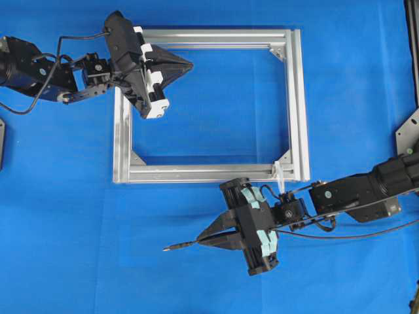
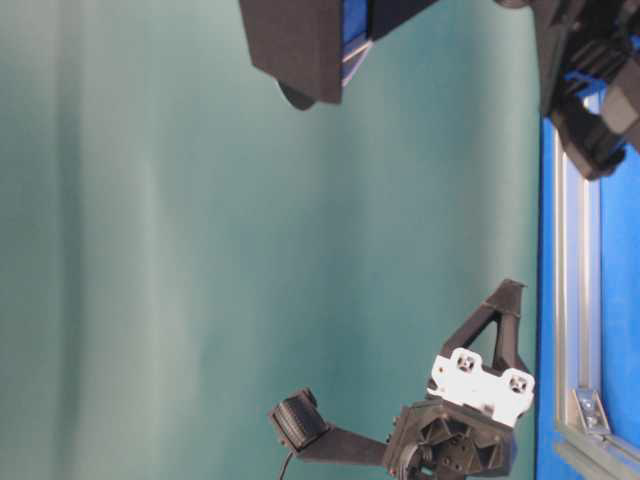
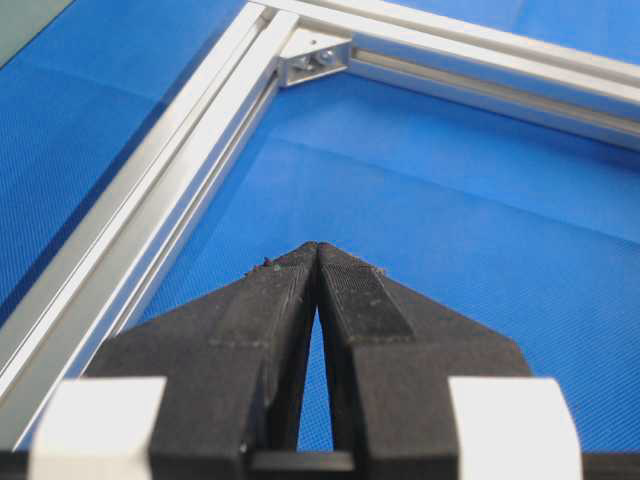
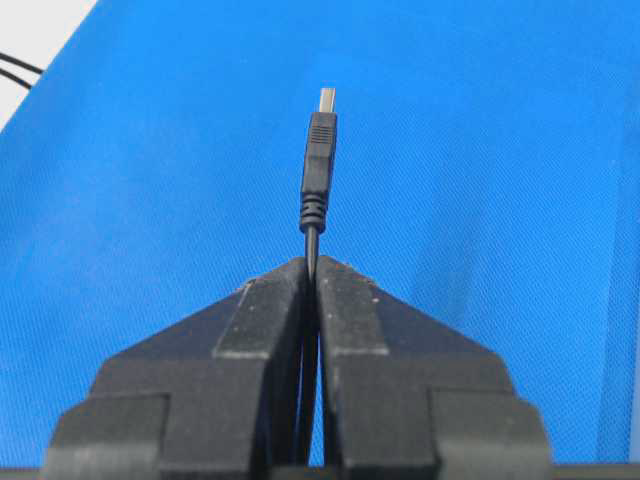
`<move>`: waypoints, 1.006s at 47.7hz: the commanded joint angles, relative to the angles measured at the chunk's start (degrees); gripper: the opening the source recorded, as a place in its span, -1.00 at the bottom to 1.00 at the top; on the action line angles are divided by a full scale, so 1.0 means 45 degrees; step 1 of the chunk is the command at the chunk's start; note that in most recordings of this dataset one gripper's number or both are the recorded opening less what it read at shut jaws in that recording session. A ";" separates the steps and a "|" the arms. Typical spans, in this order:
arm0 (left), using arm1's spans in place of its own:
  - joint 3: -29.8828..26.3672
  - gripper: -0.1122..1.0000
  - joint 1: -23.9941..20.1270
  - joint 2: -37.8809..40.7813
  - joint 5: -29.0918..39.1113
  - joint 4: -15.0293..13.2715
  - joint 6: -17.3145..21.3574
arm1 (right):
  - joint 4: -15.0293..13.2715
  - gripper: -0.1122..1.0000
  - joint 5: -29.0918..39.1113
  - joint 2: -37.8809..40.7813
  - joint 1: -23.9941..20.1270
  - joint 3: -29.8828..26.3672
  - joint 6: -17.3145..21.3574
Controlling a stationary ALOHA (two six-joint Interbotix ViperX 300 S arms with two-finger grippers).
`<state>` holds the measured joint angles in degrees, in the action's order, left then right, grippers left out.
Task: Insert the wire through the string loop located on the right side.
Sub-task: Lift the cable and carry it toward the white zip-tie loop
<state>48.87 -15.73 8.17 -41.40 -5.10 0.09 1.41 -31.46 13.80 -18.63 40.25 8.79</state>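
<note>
Right gripper: I see my right gripper (image 4: pixel 312 262) pinched tight on the wire (image 4: pixel 319 160), its jaws pressed together with the cable squeezed between them and the plug end sticking out past the tips.
Left gripper: my left gripper (image 3: pixel 317 247) is fully closed on nothing, its tips meeting over bare cloth inside the frame.
Wire: from overhead the plug tip (image 1: pixel 171 248) points left, below the frame's lower rail, and the rest of the cable trails right under the right arm toward the picture's edge.
String loop: the string loop (image 1: pixel 280 175) stands up at the frame's lower right corner, across the lower rail beside that corner, just above and right of my right gripper (image 1: pixel 203 239).
Frame edges: the aluminium frame (image 1: pixel 301 104) lies flat on the blue cloth (image 1: pixel 216 104); its lower rail runs between the wire tip and the frame's open middle.
Open room: I have wide bare cloth left of and below the wire tip; the inside of the frame is open cloth too, apart from my left gripper (image 1: pixel 188 64) reaching in at the upper left corner.
Corner bracket: in the left wrist view one silver corner bracket (image 3: pixel 315 58) sits ahead of the closed tips.
Writing: I can read no brand, label or lettering in any view.
</note>
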 commanded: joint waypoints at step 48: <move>0.0137 -0.77 -0.0020 -0.0527 -0.0059 0.0039 0.0020 | 0.1504 -0.87 0.1309 -0.8848 -0.1211 0.8418 0.0117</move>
<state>49.66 -15.73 7.65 -41.40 -5.10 0.09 8.00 -27.07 -22.94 -23.91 77.34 9.49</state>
